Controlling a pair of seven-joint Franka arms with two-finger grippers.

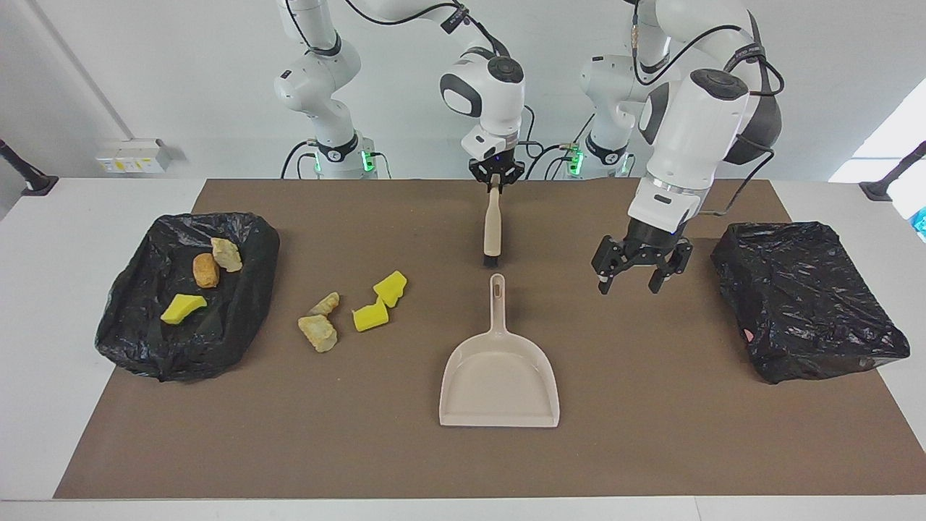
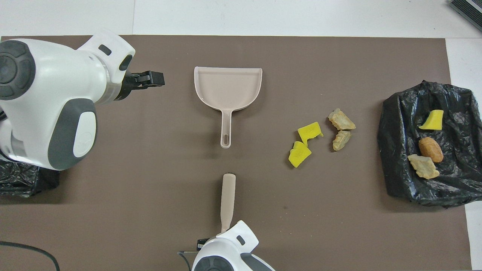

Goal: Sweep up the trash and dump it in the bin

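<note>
My right gripper (image 1: 495,176) is shut on the end of a beige brush (image 1: 492,228), whose black bristle end points at the handle of the beige dustpan (image 1: 499,362). The brush (image 2: 228,197) and dustpan (image 2: 228,86) also show in the overhead view. My left gripper (image 1: 641,273) is open and empty over the mat, between the dustpan and a black bag (image 1: 803,304). Two yellow sponge pieces (image 1: 391,288) (image 1: 370,317) and two beige lumps (image 1: 325,304) (image 1: 318,334) lie on the mat. A yellow piece (image 1: 182,307), an orange-brown lump (image 1: 206,269) and a beige lump (image 1: 226,253) lie on another black bag (image 1: 145,325).
A brown mat (image 1: 651,434) covers most of the white table. The black bag with trash on it sits at the right arm's end, and the other at the left arm's end. In the overhead view my left arm (image 2: 49,101) covers most of that second bag (image 2: 22,182).
</note>
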